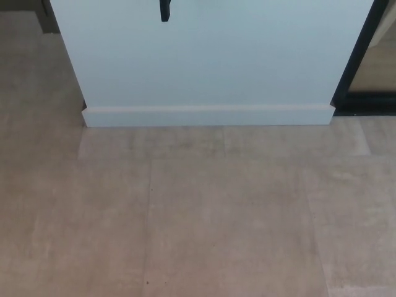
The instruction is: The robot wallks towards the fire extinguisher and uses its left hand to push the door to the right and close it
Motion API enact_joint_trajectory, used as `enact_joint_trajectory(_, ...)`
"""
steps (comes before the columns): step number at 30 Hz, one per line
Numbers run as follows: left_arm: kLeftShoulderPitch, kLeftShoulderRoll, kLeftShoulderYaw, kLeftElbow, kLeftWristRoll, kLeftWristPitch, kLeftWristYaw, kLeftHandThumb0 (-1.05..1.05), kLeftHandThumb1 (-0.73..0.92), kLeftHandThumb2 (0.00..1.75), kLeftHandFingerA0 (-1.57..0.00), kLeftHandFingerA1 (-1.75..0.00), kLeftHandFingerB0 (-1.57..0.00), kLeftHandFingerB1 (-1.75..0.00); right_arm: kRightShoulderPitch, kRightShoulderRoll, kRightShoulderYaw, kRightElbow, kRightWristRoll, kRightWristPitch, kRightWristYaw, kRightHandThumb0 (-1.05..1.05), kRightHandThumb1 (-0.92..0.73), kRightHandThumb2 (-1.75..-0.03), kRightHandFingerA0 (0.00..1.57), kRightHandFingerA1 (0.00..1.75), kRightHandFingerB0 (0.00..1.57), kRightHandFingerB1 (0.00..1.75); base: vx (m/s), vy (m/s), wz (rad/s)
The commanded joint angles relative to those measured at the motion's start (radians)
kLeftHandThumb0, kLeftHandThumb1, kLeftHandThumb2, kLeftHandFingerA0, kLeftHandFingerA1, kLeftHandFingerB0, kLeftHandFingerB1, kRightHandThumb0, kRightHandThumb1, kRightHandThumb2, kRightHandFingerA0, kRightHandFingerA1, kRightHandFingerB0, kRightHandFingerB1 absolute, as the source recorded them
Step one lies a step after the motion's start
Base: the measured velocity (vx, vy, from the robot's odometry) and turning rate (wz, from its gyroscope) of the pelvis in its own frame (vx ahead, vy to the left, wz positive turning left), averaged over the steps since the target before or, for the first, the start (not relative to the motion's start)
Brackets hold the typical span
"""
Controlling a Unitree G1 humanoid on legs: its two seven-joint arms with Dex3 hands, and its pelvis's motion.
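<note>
Currently: one pale panel (210, 55) with one white baseboard (207, 116) stands ahead of you; neither robot hand appears in the head view.

Reading left to right: a dark gap (49, 15) sits at the upper left corner, beside the panel's left edge. The panel fills the upper centre, its face turned toward you and its bottom edge running left-right across the picture. One short black fitting (164, 10) hangs vertically near its top edge, left of centre. One black frame strip (356, 59) slants along the panel's right edge, touching it at the base. Beige tiled floor (198, 216) covers the lower part. You cannot tell either hand's opening or hold, and no fire extinguisher is visible.
</note>
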Motion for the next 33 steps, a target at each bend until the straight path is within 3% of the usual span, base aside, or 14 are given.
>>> enact_joint_trajectory(1, -0.011, 0.011, 0.022, -0.003, -0.019, -0.038, 0.017, -0.61, 0.35, 0.73, -0.29, -0.52, -0.27, -0.44, -0.004, -0.03, -0.033, -0.035, 0.017, -0.042, -0.021, -0.59, -0.37, -0.71, 0.14, 0.53, 0.09, 0.42, 0.0, 0.0, 0.0)
enact_joint_trajectory(3, -0.016, 0.02, 0.044, -0.023, -0.04, -0.039, 0.007, -0.54, 0.43, 0.53, -0.26, -0.48, -0.29, -0.35, -0.003, -0.041, -0.066, -0.074, 0.045, -0.032, -0.003, -0.63, -0.38, -0.73, 0.14, 0.52, 0.09, 0.42, 0.0, 0.0, 0.0)
enact_joint_trajectory(7, -0.03, 0.031, 0.073, -0.019, -0.058, -0.043, -0.004, -0.58, 0.34, 0.71, -0.23, -0.53, -0.21, -0.44, -0.003, -0.049, -0.107, -0.092, 0.069, -0.029, 0.017, -0.61, -0.38, -0.72, 0.2, 0.53, 0.1, 0.4, 0.0, 0.0, 0.0)
enact_joint_trajectory(12, -0.032, 0.028, 0.098, -0.018, -0.067, -0.04, -0.014, -0.54, 0.41, 0.53, -0.3, -0.49, -0.29, -0.35, -0.001, -0.046, -0.122, -0.089, 0.067, -0.032, 0.028, -0.65, -0.37, -0.74, 0.17, 0.52, 0.1, 0.42, 0.0, 0.0, 0.0)
enact_joint_trajectory(18, -0.029, 0.028, 0.109, -0.032, -0.07, -0.057, -0.014, -0.52, 0.44, 0.53, -0.25, -0.47, -0.27, -0.36, 0.007, -0.041, -0.127, -0.095, 0.064, -0.028, 0.02, -0.62, -0.37, -0.73, 0.16, 0.51, 0.05, 0.4, 0.01, -0.015, 0.08)
enact_joint_trajectory(19, -0.034, 0.027, 0.12, -0.034, -0.082, -0.045, -0.021, -0.51, 0.35, 0.7, -0.26, -0.53, -0.21, -0.45, 0.003, -0.04, -0.13, -0.095, 0.067, -0.028, 0.02, -0.59, -0.45, -0.55, 0.19, 0.47, 0.09, 0.3, -0.04, 0.069, 0.2)
enact_joint_trajectory(20, -0.041, 0.024, 0.134, -0.038, -0.099, -0.029, -0.029, -0.5, 0.34, 0.7, -0.26, -0.54, -0.22, -0.45, -0.006, -0.039, -0.132, -0.091, 0.068, -0.025, 0.016, -0.62, -0.37, -0.74, 0.18, 0.54, 0.03, 0.36, -0.05, 0.07, -0.12)
enact_joint_trajectory(22, -0.042, 0.021, 0.14, -0.04, -0.104, -0.026, -0.032, -0.5, 0.34, 0.7, -0.26, -0.54, -0.22, -0.45, -0.012, -0.038, -0.131, -0.086, 0.064, -0.021, 0.011, -0.62, -0.37, -0.74, 0.18, 0.54, 0.03, 0.36, -0.02, 0.04, -0.04)
enact_joint_trajectory(24, -0.042, 0.021, 0.137, -0.046, -0.098, -0.028, -0.035, -0.54, 0.34, 0.71, -0.26, -0.54, -0.22, -0.46, -0.021, -0.034, -0.133, -0.078, 0.066, -0.018, 0.012, -0.59, -0.45, -0.55, 0.24, 0.49, 0.1, 0.3, 0.05, 0.056, -0.08)
enact_joint_trajectory(25, -0.044, 0.019, 0.134, -0.045, -0.093, -0.03, -0.033, -0.58, 0.33, 0.72, -0.27, -0.52, -0.23, -0.45, -0.023, -0.032, -0.132, -0.084, 0.065, -0.012, 0.012, -0.61, -0.37, -0.74, 0.17, 0.53, 0.05, 0.35, 0.02, 0.122, -0.1)
enact_joint_trajectory(28, -0.043, 0.014, 0.128, -0.049, -0.085, -0.036, -0.031, -0.58, 0.33, 0.72, -0.26, -0.53, -0.24, -0.45, -0.02, -0.03, -0.128, -0.104, 0.06, 0.0, 0.008, -0.61, -0.37, -0.74, 0.17, 0.54, 0.03, 0.36, 0.1, 0.194, 0.37)
enact_joint_trajectory(29, -0.043, 0.014, 0.13, -0.052, -0.087, -0.034, -0.031, -0.55, 0.33, 0.71, -0.26, -0.53, -0.24, -0.45, -0.018, -0.031, -0.126, -0.109, 0.056, 0.004, 0.005, -0.59, -0.46, -0.55, 0.19, 0.49, 0.1, 0.31, 0.15, 0.316, -0.49)
enact_joint_trajectory(32, -0.042, 0.013, 0.133, -0.056, -0.09, -0.03, -0.03, -0.55, 0.33, 0.71, -0.26, -0.53, -0.24, -0.45, -0.014, -0.033, -0.121, -0.121, 0.05, 0.011, 0.001, -0.59, -0.46, -0.55, 0.19, 0.49, 0.1, 0.31, 0.22, 0.399, -0.03)
enact_joint_trajectory(33, -0.043, 0.015, 0.133, -0.055, -0.088, -0.029, -0.028, -0.55, 0.34, 0.71, -0.26, -0.52, -0.24, -0.45, -0.015, -0.033, -0.123, -0.117, 0.053, 0.01, 0.006, -0.62, -0.38, -0.72, 0.14, 0.51, 0.05, 0.4, 0.18, 0.252, -0.02)
